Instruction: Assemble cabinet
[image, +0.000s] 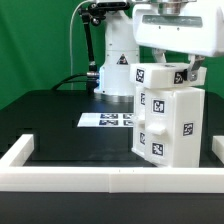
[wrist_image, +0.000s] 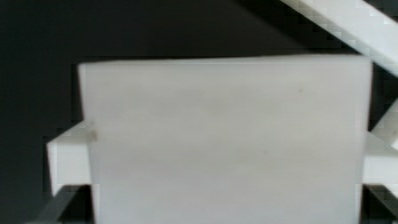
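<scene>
- Green curtain (image: 30, 40) hangs behind a black table (image: 50, 110), and a low white border wall (image: 100, 178) runs along the table's near edge, below the pincer and nearer the camera.
- Over the exterior view's right half, the gripper (image: 190, 72) hangs from the arm's broad white wrist, its dark fingers pointing down.
- Directly beneath the pincer stands the cabinet (image: 172, 125) — a tall white boxy body, upright on the table, with black-and-white square tags on the faces turned to the camera.
- A smaller white block forms the cabinet's upper part, level with the fingers and between them.
- The fingertips reach down to the cabinet's top at its right-hand end in the exterior view.
- In the wrist view the cabinet (wrist_image: 222, 140) fills the middle as a blurred pale face, with a dark finger (wrist_image: 57, 205) showing at its edge — so the fingers stand wide, one on each side of the body.
- Most likely they press on it.
- Lower than the pincer and off to the exterior view's left lies the marker board (image: 107, 120), flat on the table and apart from the cabinet.
- Farther back on that same side stands the arm's white base (image: 115, 60).
</scene>
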